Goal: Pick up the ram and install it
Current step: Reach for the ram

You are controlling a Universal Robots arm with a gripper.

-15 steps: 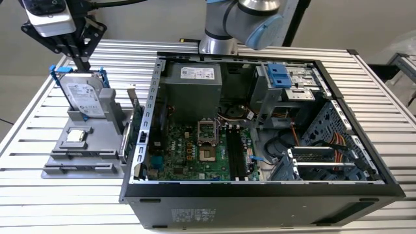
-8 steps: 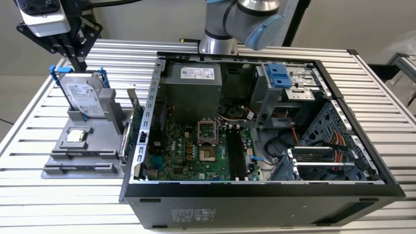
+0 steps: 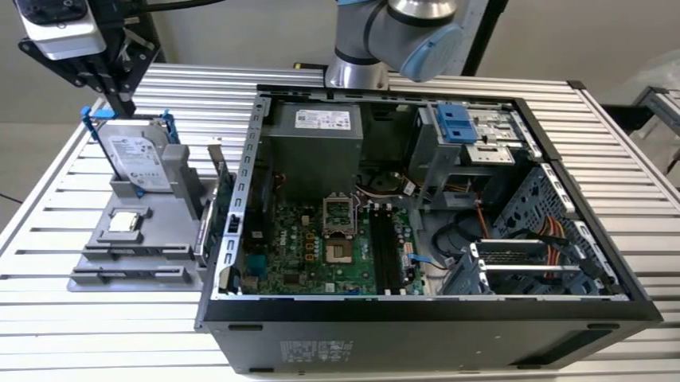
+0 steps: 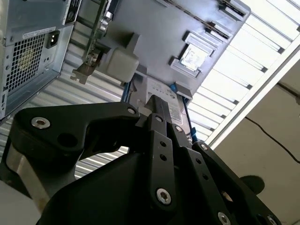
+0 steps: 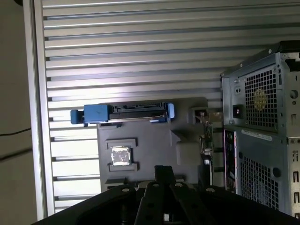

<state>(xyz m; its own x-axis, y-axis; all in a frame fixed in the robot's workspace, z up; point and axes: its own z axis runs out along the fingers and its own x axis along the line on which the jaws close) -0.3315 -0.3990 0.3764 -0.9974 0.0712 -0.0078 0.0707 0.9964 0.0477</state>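
The ram is a thin strip in the slotted holders at the front of the grey fixture. It also appears in both wrist views, ram and ram. My gripper hangs above the fixture's far corner, over the hard drive and well apart from the ram. Its fingers are pressed together with nothing between them, and the gripper points down at the fixture. The long black memory slots lie on the motherboard inside the open case.
A silver hard drive in a blue frame stands upright in the fixture. A small square processor chip lies beside it. The open computer case sits on the slatted metal table, with its power supply and cables inside.
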